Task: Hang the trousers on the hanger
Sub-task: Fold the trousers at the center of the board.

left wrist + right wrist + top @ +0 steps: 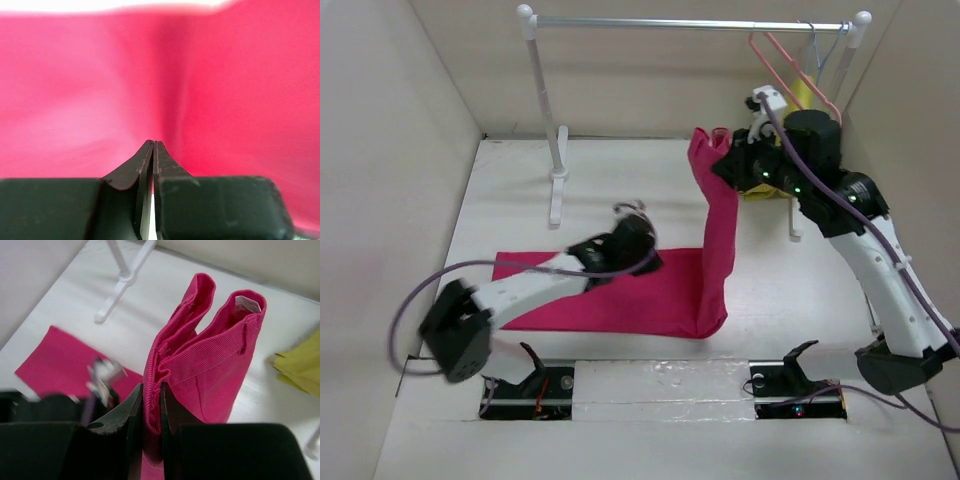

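The right hand (151, 392) pinches the waistband of the trousers (665, 295), lifted up; the legs lie on the bench (620, 180) under the left hand (153, 145), its fingers pressed together. The hanger (788, 58) is just behind the right hand

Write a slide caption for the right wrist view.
Right gripper pinches the pink trousers at the waistband, above a white table.

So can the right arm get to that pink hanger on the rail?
Probably yes: the hanger hangs close beyond the right pincer with nothing between them, though that pincer is already gripping the trousers.
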Robot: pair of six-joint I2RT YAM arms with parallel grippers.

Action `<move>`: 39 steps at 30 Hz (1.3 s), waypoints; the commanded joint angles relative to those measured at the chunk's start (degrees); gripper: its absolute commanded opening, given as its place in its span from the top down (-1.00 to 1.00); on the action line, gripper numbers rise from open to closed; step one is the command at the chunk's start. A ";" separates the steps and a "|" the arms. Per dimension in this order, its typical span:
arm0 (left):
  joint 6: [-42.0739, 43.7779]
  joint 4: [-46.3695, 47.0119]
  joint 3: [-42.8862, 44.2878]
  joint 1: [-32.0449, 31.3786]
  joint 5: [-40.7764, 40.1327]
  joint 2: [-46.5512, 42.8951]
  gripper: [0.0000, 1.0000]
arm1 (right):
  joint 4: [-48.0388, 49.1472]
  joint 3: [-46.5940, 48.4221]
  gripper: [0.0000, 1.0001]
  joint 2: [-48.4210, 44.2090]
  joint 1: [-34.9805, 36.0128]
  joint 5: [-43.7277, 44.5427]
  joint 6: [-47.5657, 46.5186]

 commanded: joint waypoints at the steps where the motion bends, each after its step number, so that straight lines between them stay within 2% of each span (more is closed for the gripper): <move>1: 1.99 -10.25 -1.45 11.64 -9.94 -21.75 1.00 | 8.95 4.53 1.00 3.76 7.03 0.45 0.49; 4: 6.82 -17.82 1.34 21.94 -14.25 -36.71 1.00 | 11.85 6.90 1.00 7.54 14.05 1.94 1.28; 5: 8.14 -20.18 4.40 29.63 -14.52 -39.27 0.95 | 12.73 7.60 1.00 10.34 16.08 2.21 1.63; 6: 9.72 -21.16 6.35 33.19 -14.61 -42.77 0.94 | 14.31 8.39 1.00 12.11 18.10 2.38 1.81; 8: 12.98 -24.40 13.79 40.13 -13.65 -43.51 0.91 | 15.11 12.60 1.00 18.59 24.17 2.83 1.81; 14: 12.37 -27.41 29.62 40.17 -19.35 -42.28 0.88 | 22.30 23.77 1.00 36.62 36.73 -0.95 3.74; 15: 12.72 -27.94 31.92 40.17 -21.01 -41.84 0.86 | 27.11 24.13 0.74 41.78 37.45 -1.82 5.65; 16: 13.07 -28.90 34.73 40.17 -21.55 -41.23 0.84 | 29.85 24.05 -0.17 44.27 37.46 -4.96 6.54; 17: 13.51 -31.69 40.67 40.17 -22.43 -40.09 0.83 | 29.88 28.22 -0.55 53.26 38.16 -13.44 9.08; 18: 13.51 -31.72 40.73 40.17 -22.44 -40.08 0.83 | 29.88 28.26 -0.56 53.35 38.16 -13.52 9.10; 19: 13.60 -32.16 41.43 40.17 -22.35 -40.08 0.81 | 27.09 31.05 -0.66 55.78 37.47 -15.87 8.93; 21: 13.43 -32.16 39.86 40.17 -23.66 -41.22 0.77 | 20.58 31.70 -0.70 55.12 36.94 -17.57 4.73; 22: 13.25 -31.73 36.63 40.17 -23.84 -41.83 0.74 | 19.08 29.00 -0.70 52.76 36.93 -16.35 3.23; 24: 12.55 -30.93 32.67 40.17 -22.27 -42.54 0.70 | 22.12 13.12 -0.71 45.65 34.05 -14.06 1.46; 25: 11.50 -28.41 21.25 40.17 -18.00 -42.72 0.55 | 31.02 -5.91 -0.49 29.34 30.29 -13.70 3.02; 26: 11.49 -28.38 21.13 40.17 -17.95 -42.72 0.55 | 31.11 -6.10 -0.48 29.18 30.25 -13.70 3.21; 27: 11.49 -27.25 17.31 40.17 -16.65 -42.37 0.53 | 31.72 -11.67 -0.30 25.26 29.12 -11.35 3.21; 28: 11.23 -26.37 14.05 40.17 -15.33 -41.85 0.49 | 31.72 -21.30 0.42 21.66 26.76 -10.28 3.04; 29: 11.31 -24.53 7.40 40.17 -12.62 -40.27 0.39 | 30.68 -25.57 0.93 15.70 25.43 -9.05 3.04; 30: 11.23 -23.73 4.12 40.17 -11.63 -39.04 0.37 | 29.97 -29.53 1.00 13.03 23.94 -7.73 2.86; 32: 9.30 -20.50 -3.86 40.17 -7.61 -35.71 0.36 | 28.92 -39.38 1.00 6.63 19.19 -7.63 2.34; 33: 9.03 -18.64 -6.35 41.21 -5.32 -34.64 0.36 | 27.95 -41.93 0.88 4.59 17.70 -5.46 2.33; 34: 8.60 -16.97 -8.64 41.22 -3.12 -33.85 0.37 | 26.90 -44.05 0.17 3.00 16.47 -3.70 2.16; 35: 7.55 -12.52 -13.01 42.01 1.08 -32.10 0.36 | 27.15 -47.72 -0.21 2.03 13.76 -3.42 1.90; 37: 6.31 -8.80 -16.73 43.33 4.61 -29.99 0.37 | 27.94 -50.30 -0.51 1.58 11.02 -8.40 1.46; 39: 5.78 -4.75 -20.08 45.34 8.14 -25.95 0.38 | 28.65 -51.45 -0.53 4.20 9.51 -10.70 1.19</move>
